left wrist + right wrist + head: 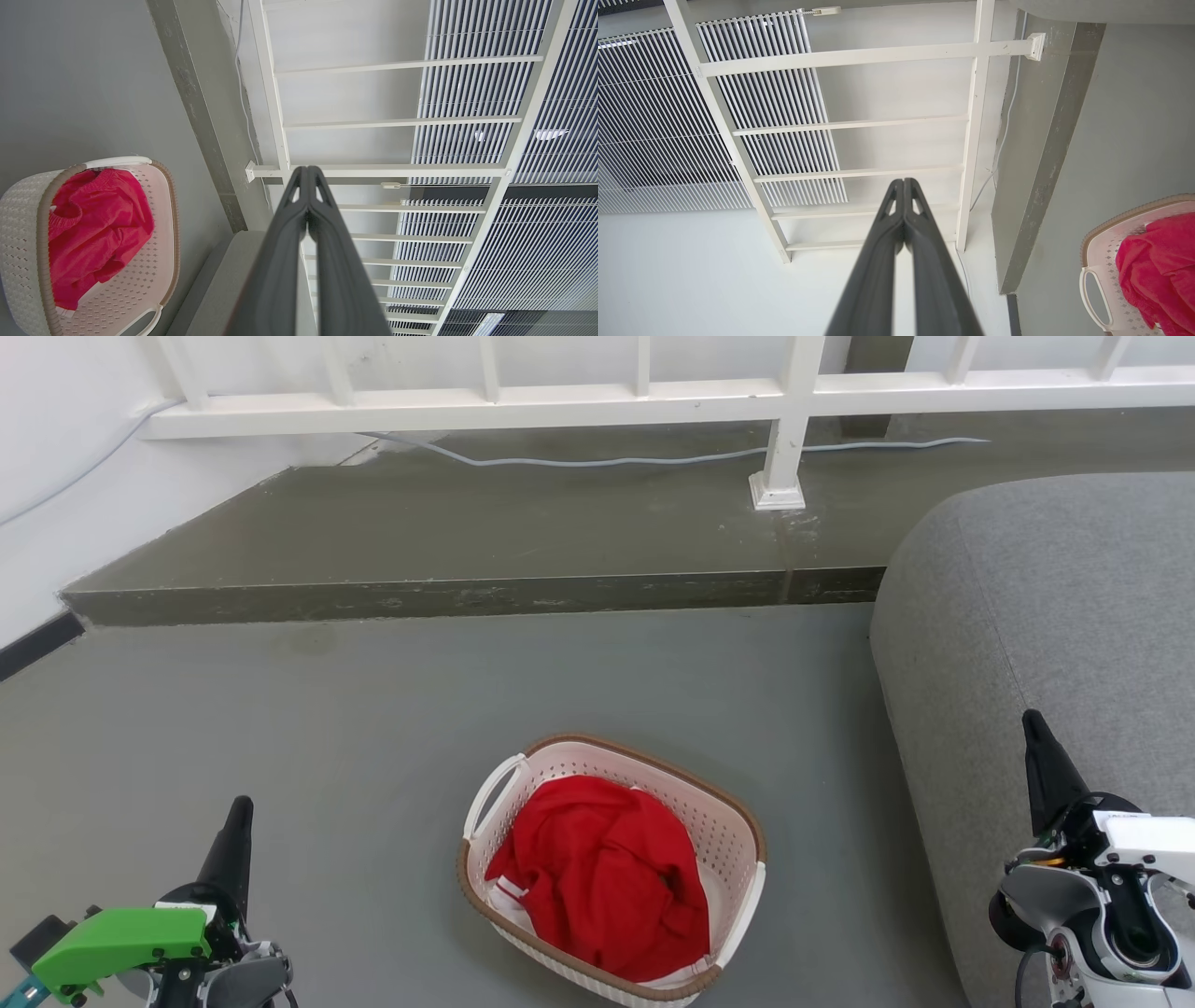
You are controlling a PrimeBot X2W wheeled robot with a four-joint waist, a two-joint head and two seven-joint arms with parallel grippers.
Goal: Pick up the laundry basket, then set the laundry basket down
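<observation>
The laundry basket [728, 831] stands on the grey floor at the lower middle of the head view, cream-white and perforated, with a brown rim and white loop handles on its sides. A crumpled red garment [607, 877] lies inside it. My left gripper [241, 807] is at the lower left, shut and empty, well to the basket's left. My right gripper [1031, 721] is at the lower right, shut and empty, in front of the sofa. The basket [18, 224] sits at the left of the left wrist view, off to the side of my shut left gripper [307, 170]. The basket [1099, 247] also appears at the right edge beside my shut right gripper [904, 181].
A grey sofa [1055, 616] fills the right side, close to the basket's right. A raised concrete step [467, 593] crosses behind, with a white railing [784, 420] and a grey cable [607, 459] on it. A white wall [56, 476] stands at the left.
</observation>
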